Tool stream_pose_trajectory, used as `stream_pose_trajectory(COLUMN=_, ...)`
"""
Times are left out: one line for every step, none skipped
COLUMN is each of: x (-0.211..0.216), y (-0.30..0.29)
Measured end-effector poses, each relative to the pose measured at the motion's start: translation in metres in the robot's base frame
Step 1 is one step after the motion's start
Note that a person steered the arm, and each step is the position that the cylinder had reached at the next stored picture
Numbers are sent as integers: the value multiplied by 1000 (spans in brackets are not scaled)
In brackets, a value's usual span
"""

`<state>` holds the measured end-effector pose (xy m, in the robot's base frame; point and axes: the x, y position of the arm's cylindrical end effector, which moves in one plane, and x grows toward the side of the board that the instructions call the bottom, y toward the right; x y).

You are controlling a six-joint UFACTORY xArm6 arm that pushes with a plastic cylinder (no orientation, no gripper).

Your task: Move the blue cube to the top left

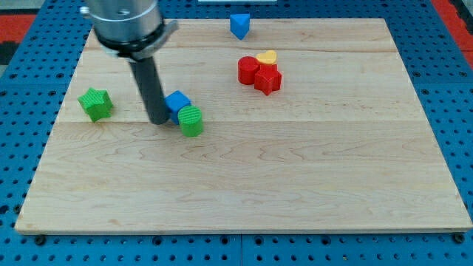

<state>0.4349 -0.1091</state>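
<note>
The blue cube (177, 103) lies left of the board's middle, touching a green rounded block (191, 120) at its lower right. My tip (159, 120) stands on the board just left of the blue cube, touching or nearly touching its left side. The dark rod rises from there to the arm at the view's top left.
A green star-shaped block (96, 103) lies near the left edge. A second blue block (239, 25) sits at the top edge, middle. A red cylinder (248, 70), a red star block (268, 79) and a yellow block (267, 58) cluster at upper middle. The wooden board (295, 185) is ringed by blue pegboard.
</note>
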Motion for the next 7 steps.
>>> stream_pose_trajectory(x=-30, y=29)
stream_pose_trajectory(x=-39, y=29)
stream_pose_trajectory(x=-67, y=-8)
stream_pose_trajectory(x=-55, y=83)
stream_pose_trajectory(x=-13, y=180)
stream_pose_trajectory(x=-7, y=203)
stream_pose_trajectory(x=5, y=237)
